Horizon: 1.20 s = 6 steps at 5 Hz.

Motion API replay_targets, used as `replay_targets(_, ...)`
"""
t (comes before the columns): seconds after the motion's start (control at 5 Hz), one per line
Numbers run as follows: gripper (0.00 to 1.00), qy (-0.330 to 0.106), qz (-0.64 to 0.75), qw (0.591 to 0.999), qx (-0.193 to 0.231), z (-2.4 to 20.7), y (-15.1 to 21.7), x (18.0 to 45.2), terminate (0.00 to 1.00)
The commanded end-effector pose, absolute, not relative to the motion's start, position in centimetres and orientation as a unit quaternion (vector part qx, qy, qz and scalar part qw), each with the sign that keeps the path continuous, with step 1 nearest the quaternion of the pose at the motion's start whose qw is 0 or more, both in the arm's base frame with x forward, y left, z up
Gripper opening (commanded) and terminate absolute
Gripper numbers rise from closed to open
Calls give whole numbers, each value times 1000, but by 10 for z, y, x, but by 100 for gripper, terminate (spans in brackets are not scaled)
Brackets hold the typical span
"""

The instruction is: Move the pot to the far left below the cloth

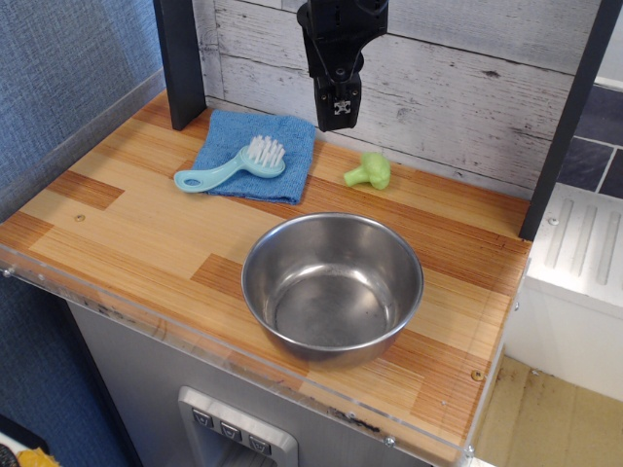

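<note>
One pot point(332, 288) is seen near the front edge of the tabletop point(117, 224), right of the middle, upright and empty. The cloth point(258, 156) lies toward the back left corner, with a brush point(234, 167) resting on it. The gripper point(338, 107) hangs above the back edge, nothing held; how far its fingers are parted cannot be told. The pot is judged rigid, fairly light and slippery, best pinched across its rolled rim.

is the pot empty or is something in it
Empty. The pot stands upright with its mouth open to the camera, and its bare shiny steel floor shows all the way around; nothing lies inside it.
</note>
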<state>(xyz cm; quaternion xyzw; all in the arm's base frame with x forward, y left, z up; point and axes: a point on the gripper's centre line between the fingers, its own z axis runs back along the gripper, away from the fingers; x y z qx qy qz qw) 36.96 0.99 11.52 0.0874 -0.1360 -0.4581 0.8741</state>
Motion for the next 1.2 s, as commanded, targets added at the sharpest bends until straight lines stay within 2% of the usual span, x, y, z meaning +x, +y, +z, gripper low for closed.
replay_targets(0.0,100,-136,-458,874,87,115,10,370,0)
replay_targets(0.2,100,-141,-421,893,81,116,10,354,0)
replay_targets(0.4,100,-151,-399,903,55,113,2,338,0)
replay_targets(0.6,100,-144,-391,908,44,103,-7,319,0)
replay_targets(1.0,100,-100,-398,911,35,69,-2,292,0)
